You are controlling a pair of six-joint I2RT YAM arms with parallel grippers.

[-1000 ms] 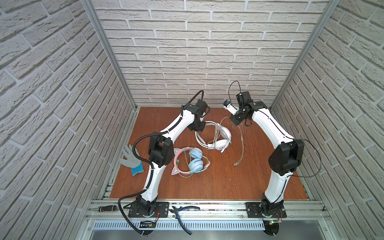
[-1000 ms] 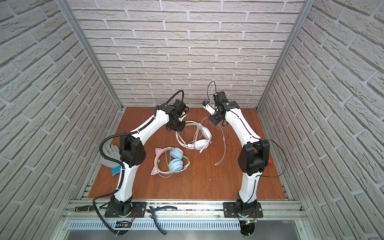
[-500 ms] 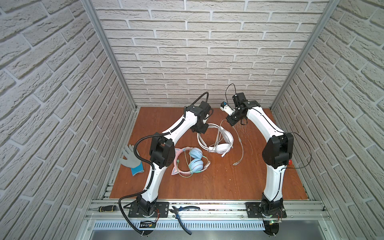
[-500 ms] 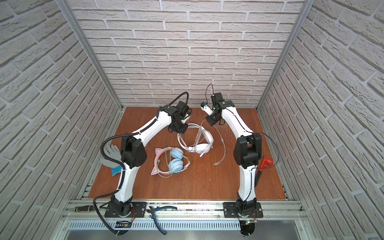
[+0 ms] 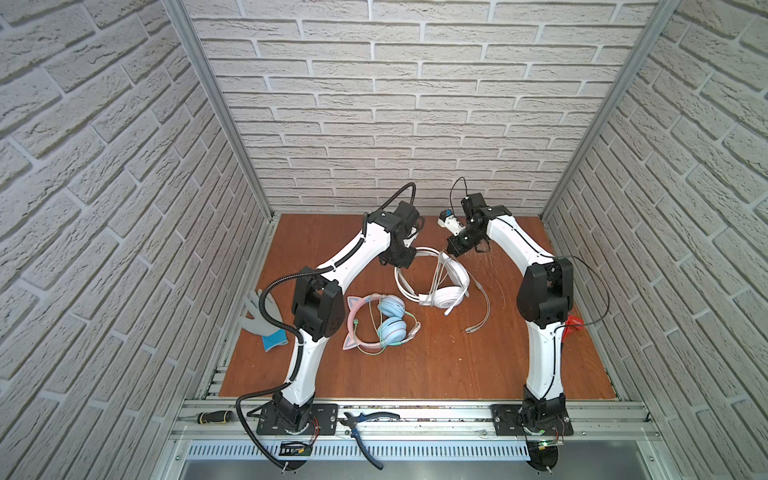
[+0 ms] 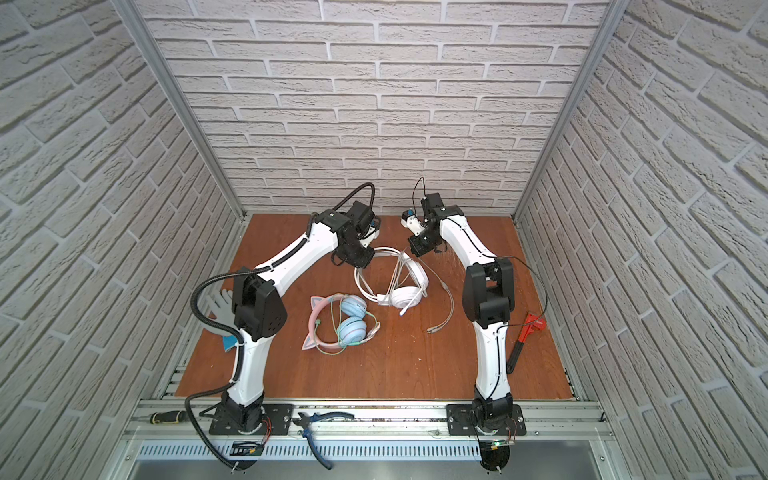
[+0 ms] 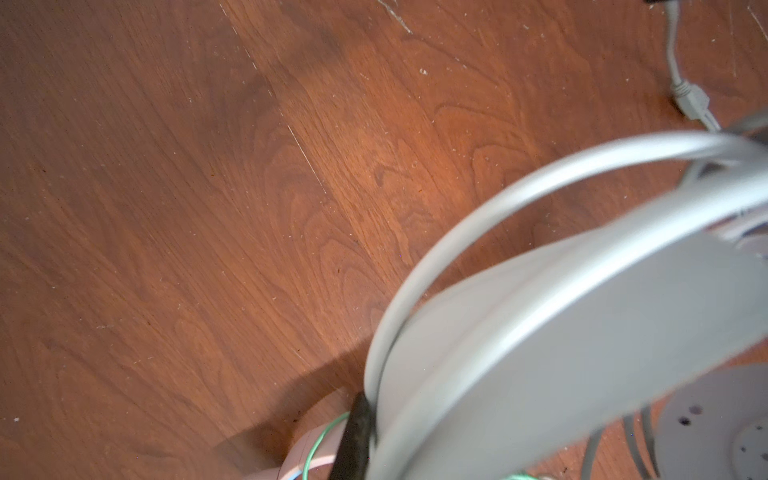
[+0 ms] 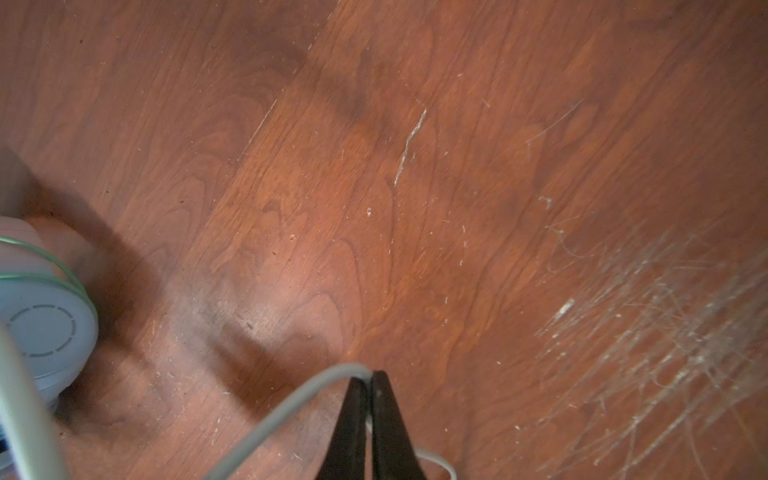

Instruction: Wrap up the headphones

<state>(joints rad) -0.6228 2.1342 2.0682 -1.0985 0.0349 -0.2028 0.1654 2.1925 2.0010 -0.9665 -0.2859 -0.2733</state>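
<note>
The white headphones [image 5: 442,291] [image 6: 405,291] lie tilted at the middle back of the brown table. My left gripper [image 5: 400,261] [image 6: 360,259] is shut on their headband [image 7: 582,332], and one black finger [image 7: 357,440] shows against the band's edge. My right gripper [image 5: 456,248] [image 6: 417,248] [image 8: 371,376] is shut on the white cable [image 8: 291,407], which runs down across the white headphones and loops right to its plugs [image 5: 469,330]. The pink cat-ear headphones [image 5: 374,322] [image 6: 336,324] with light-blue cups and a greenish cable lie in front, untouched.
A grey glove with a blue cuff [image 5: 266,320] lies at the left edge. A red wrench [image 6: 525,332] lies to the right of the right arm. Pliers [image 5: 361,419] and a screwdriver [image 5: 214,417] rest on the front rail. Brick walls close three sides.
My right arm's elbow has swung inward and its gripper has shifted left and nearer with the cable. The left gripper has moved slightly nearer with the headband.
</note>
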